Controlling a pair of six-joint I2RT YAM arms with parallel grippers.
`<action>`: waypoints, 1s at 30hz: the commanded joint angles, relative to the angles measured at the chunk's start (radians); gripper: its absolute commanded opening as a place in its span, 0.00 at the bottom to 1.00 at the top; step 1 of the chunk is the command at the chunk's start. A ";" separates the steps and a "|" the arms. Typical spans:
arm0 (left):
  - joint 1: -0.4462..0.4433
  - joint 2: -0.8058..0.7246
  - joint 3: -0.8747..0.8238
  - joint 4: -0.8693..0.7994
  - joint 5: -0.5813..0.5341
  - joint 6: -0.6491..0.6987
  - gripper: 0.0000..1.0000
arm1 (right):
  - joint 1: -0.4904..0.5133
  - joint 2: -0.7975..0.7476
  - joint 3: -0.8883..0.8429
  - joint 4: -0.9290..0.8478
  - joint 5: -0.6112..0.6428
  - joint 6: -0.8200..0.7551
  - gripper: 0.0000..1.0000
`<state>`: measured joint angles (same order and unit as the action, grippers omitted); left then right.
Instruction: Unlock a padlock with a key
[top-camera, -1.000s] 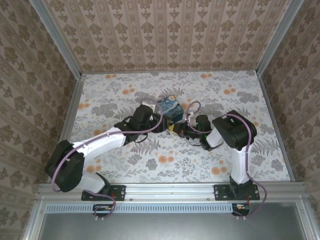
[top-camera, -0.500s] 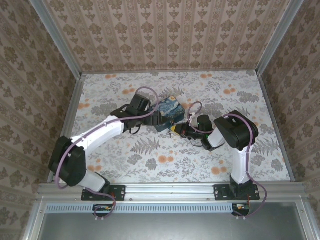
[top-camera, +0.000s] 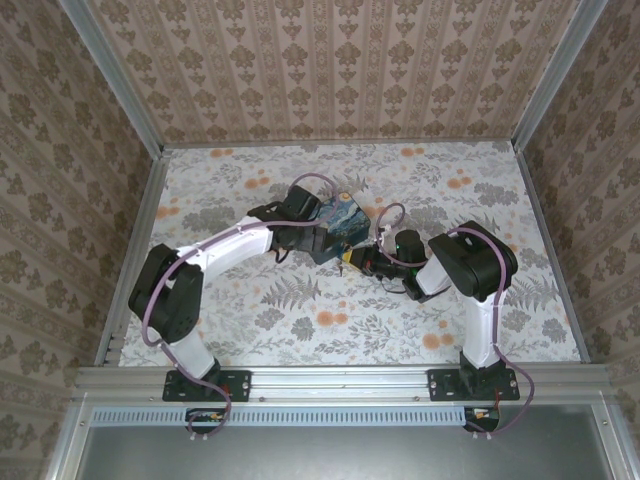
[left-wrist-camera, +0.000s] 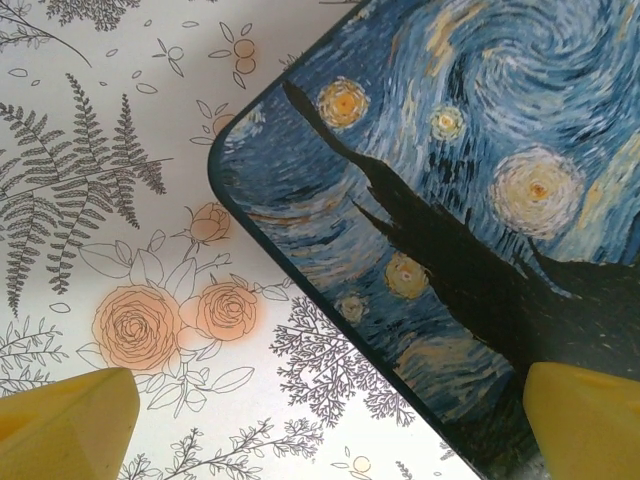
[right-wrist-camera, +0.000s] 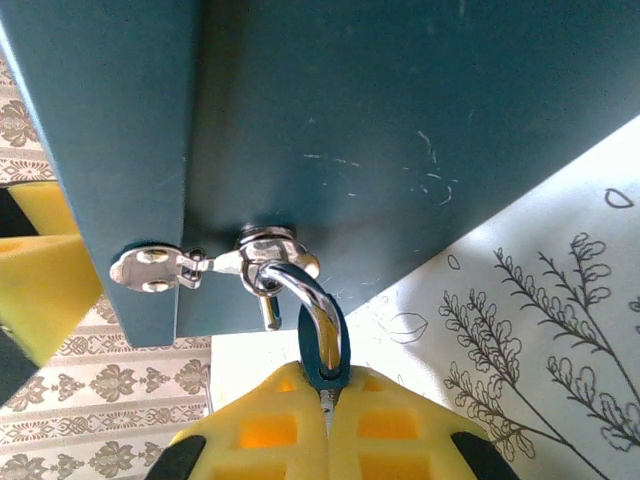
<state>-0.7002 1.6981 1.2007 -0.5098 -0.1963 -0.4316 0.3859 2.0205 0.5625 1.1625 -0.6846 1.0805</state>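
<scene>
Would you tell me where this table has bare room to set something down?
Free: the near cloth between the left arm and right arm, and the far strip along the back wall. Crowded: the centre, where the left tool and the right tool, shut on the padlock, meet at the printed box.

One box (top-camera: 345, 212), one padlock (right-wrist-camera: 318, 330), two end effectors (left-wrist-camera: 325, 425) (right-wrist-camera: 325, 425).
</scene>
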 joint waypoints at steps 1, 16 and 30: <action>-0.004 0.017 0.022 -0.040 -0.055 0.025 1.00 | -0.008 -0.019 -0.013 -0.003 0.017 -0.009 0.00; -0.025 0.053 -0.003 -0.029 -0.075 0.021 1.00 | -0.016 -0.017 -0.014 0.061 0.057 0.055 0.00; -0.038 0.083 -0.026 -0.019 -0.075 0.009 1.00 | -0.043 -0.008 -0.018 0.137 0.096 0.130 0.00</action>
<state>-0.7345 1.7279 1.2034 -0.4477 -0.2443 -0.4301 0.3603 2.0205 0.5480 1.2312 -0.6205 1.1889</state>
